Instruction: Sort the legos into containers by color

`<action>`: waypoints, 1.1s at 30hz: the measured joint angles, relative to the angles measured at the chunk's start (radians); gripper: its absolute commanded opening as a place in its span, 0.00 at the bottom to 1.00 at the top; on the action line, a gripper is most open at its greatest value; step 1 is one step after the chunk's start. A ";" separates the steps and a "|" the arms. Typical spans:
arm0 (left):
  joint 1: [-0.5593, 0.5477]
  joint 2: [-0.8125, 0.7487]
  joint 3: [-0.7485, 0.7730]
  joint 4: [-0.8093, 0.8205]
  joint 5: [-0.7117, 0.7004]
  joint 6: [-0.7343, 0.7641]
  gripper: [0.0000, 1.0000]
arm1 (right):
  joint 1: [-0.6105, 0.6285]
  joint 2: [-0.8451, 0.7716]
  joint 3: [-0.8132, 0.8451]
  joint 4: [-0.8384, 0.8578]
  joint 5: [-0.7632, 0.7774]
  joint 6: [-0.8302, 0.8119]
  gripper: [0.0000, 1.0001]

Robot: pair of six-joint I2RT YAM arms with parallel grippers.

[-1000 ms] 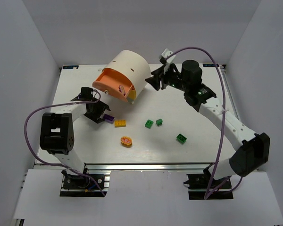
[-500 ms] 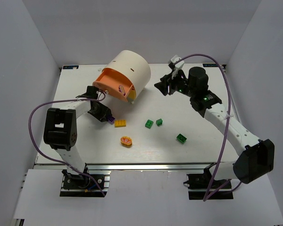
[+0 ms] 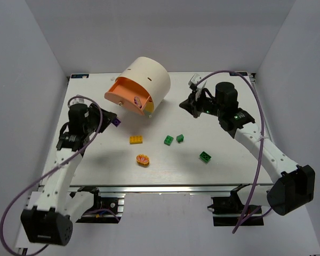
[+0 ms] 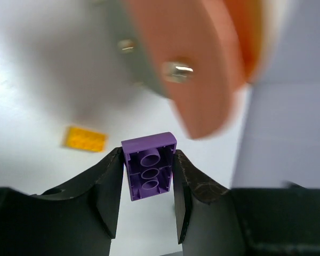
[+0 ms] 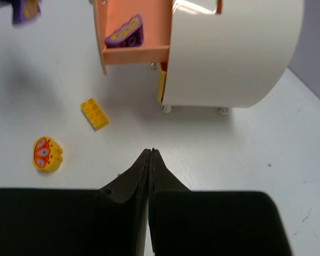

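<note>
Three green legos (image 3: 168,140) are scattered on the white bench (image 3: 229,160): one is seen alone at 4 o'clock from the middle, and two are set close together just past the middle at 3 o'clock. A round orange disc (image 3: 143,159) is found at 7 o'clock, and a yellow lego (image 3: 136,140) at 9 o'clock of the pair. Farther out, a purple lego (image 4: 149,172) is pinched between the left fingers (image 4: 109,186), at 10 o'clock of the yellow one. The right fingers (image 5: 141,170) are pressed together on nothing. At 12 o'clock, the cream cabinet (image 3: 149,74) is seen with its pink-orange drawer (image 3: 120,98) pulled out; a purple piece with yellow markings (image 5: 125,32) is held inside. The bench is enclosed by pale walls (image 3: 32,53).
</note>
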 measured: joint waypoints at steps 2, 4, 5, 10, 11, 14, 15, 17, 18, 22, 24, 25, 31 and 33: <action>0.000 -0.069 -0.002 0.062 0.037 0.010 0.00 | 0.000 0.000 -0.023 -0.025 -0.027 -0.026 0.00; 0.000 -0.082 0.014 0.122 0.080 0.018 0.00 | -0.001 0.000 -0.041 -0.055 -0.051 -0.050 0.00; 0.000 -0.074 0.024 0.142 0.099 0.019 0.01 | 0.000 0.000 -0.044 -0.069 -0.060 -0.058 0.00; -0.011 0.108 0.145 0.254 0.150 0.012 0.02 | -0.001 0.001 -0.044 -0.085 -0.089 -0.088 0.00; -0.011 0.143 0.171 0.270 0.154 0.006 0.02 | -0.001 0.001 -0.044 -0.087 -0.092 -0.092 0.00; -0.013 0.248 0.253 0.321 0.159 -0.018 0.02 | -0.001 0.001 -0.044 -0.099 -0.098 -0.101 0.00; -0.013 0.275 0.280 0.324 0.159 -0.023 0.03 | -0.001 0.001 -0.044 -0.103 -0.099 -0.102 0.00; -0.014 0.328 0.336 0.329 0.148 -0.034 0.16 | -0.001 0.001 -0.044 -0.108 -0.100 -0.105 0.00; -0.014 0.344 0.353 0.328 0.143 -0.038 0.23 | -0.001 0.001 -0.044 -0.109 -0.100 -0.106 0.00; -0.014 0.370 0.372 0.310 0.118 -0.053 0.55 | -0.001 -0.001 -0.047 -0.112 -0.099 -0.110 0.00; -0.014 0.371 0.372 0.299 0.113 -0.056 0.63 | -0.001 -0.007 -0.054 -0.113 -0.099 -0.115 0.09; -0.014 0.372 0.372 0.296 0.113 -0.060 0.68 | -0.001 -0.010 -0.056 -0.116 -0.100 -0.121 0.18; -0.014 0.407 0.391 0.297 0.133 -0.069 0.73 | -0.001 -0.010 -0.053 -0.142 -0.182 -0.191 0.50; -0.014 0.431 0.409 0.299 0.142 -0.071 0.67 | 0.000 -0.006 -0.046 -0.164 -0.243 -0.233 0.45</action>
